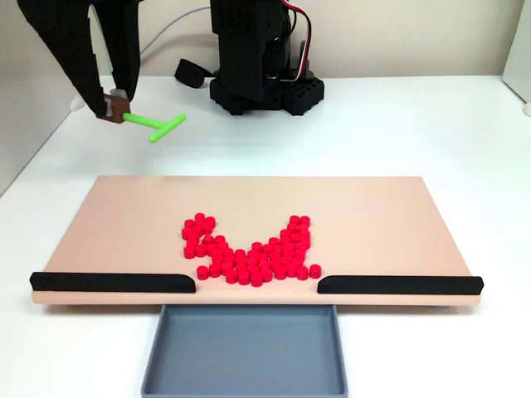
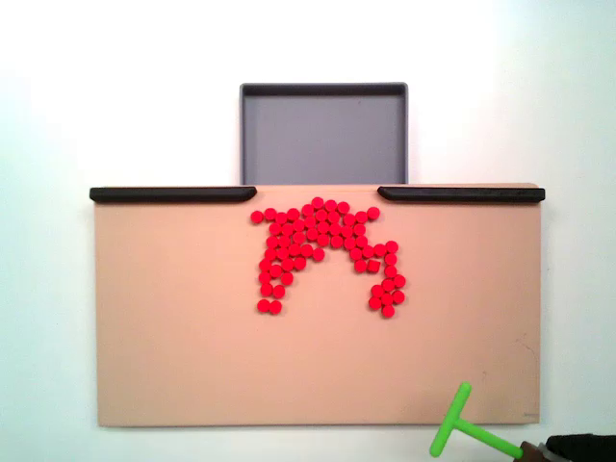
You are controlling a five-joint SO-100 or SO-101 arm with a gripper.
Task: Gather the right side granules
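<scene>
The red granules (image 1: 249,255) lie in a U-shaped cluster on the tan board (image 1: 373,215), close to the gap between two black rails. In the other fixed view the granules (image 2: 322,241) form an arch just below that gap. My gripper (image 1: 116,110) hangs at the upper left, beyond the board's far left corner, shut on the brown block at the stem's end of a green T-shaped stick (image 1: 155,125). Seen from above, the green stick (image 2: 464,430) crosses the board's lower right edge, and my gripper (image 2: 535,449) sits at the frame's bottom right, far from the granules.
A grey tray (image 1: 245,352) sits against the board's front edge below the gap; from above, the tray (image 2: 322,135) is at the top. Black rails (image 1: 112,282) (image 1: 398,284) line that edge. The arm's black base (image 1: 261,79) stands behind the board on the white table.
</scene>
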